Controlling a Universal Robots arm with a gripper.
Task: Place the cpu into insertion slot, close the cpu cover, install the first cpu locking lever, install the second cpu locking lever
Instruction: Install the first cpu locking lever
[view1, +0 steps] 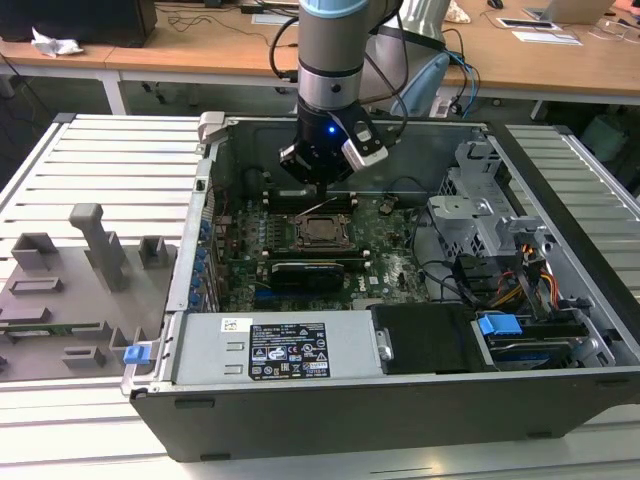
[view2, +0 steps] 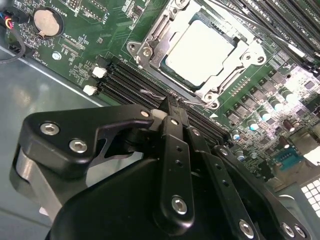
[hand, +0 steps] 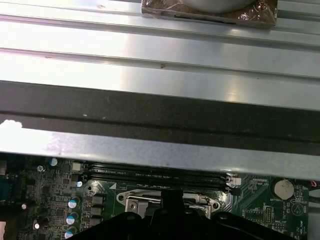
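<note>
– Silver-beige top of the cpu (view2: 200, 50): where does it sit?
– Flat in the insertion slot (view2: 135, 49) on the green motherboard (view2: 90, 30); the cpu cover (view2: 159, 37) lies down over its edges, framing it.
– And the gripper (view2: 171, 106)?
– Low inside the computer case (view1: 300, 420), just beside the slot's edge; its 2 fingers (view2: 175, 150) are pressed together at the tip; 1 thin wire locking lever (view2: 150, 93) runs right at that tip; whether or not it is nipped between them, I cannot tell for sure.
</note>
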